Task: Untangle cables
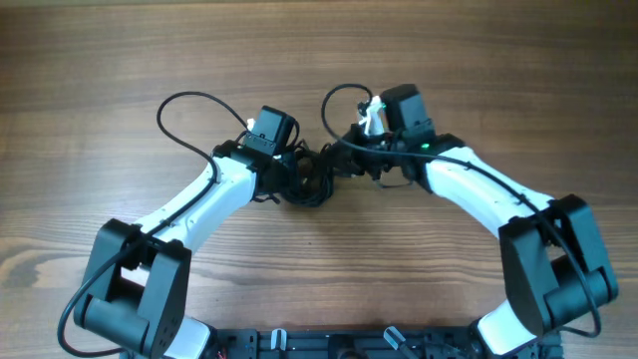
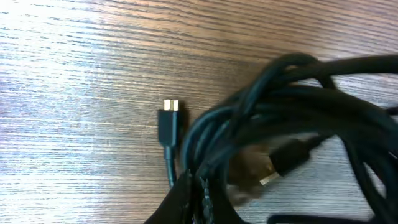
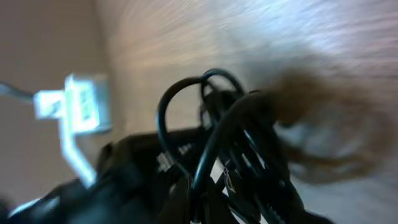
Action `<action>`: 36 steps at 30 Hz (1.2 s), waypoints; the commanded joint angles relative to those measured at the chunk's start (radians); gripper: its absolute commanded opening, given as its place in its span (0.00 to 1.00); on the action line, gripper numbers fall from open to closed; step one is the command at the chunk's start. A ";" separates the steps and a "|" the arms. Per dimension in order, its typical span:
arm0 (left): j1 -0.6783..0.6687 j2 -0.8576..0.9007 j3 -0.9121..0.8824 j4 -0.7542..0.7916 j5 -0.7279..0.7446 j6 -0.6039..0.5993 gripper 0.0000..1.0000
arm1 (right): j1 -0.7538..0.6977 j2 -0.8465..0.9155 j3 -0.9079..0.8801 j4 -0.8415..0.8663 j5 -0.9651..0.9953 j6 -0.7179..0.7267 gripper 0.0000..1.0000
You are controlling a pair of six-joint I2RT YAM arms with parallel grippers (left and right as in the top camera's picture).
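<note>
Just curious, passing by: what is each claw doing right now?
Left gripper: closed on the cables.
Right gripper: looks closed on the cables too, though its view is blurred.

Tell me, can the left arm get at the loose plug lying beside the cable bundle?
Probably yes: in the left wrist view the plug lies uncovered on bare table, just left of the cables, with nothing over it.

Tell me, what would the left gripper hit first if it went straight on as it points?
Probably the tangled bundle of thin black cables right ahead of it, though depth is unclear.
</note>
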 commanded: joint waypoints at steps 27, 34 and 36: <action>0.247 -0.015 0.038 -0.045 0.819 0.478 0.86 | -0.079 -0.034 0.000 0.178 -0.346 -0.040 0.04; 0.258 -0.011 0.023 -0.059 0.585 0.455 0.61 | -0.079 -0.034 0.000 0.269 -0.446 -0.023 0.04; 0.258 -0.011 0.008 -0.040 0.453 0.352 0.44 | -0.079 -0.034 0.000 0.269 -0.440 -0.023 0.04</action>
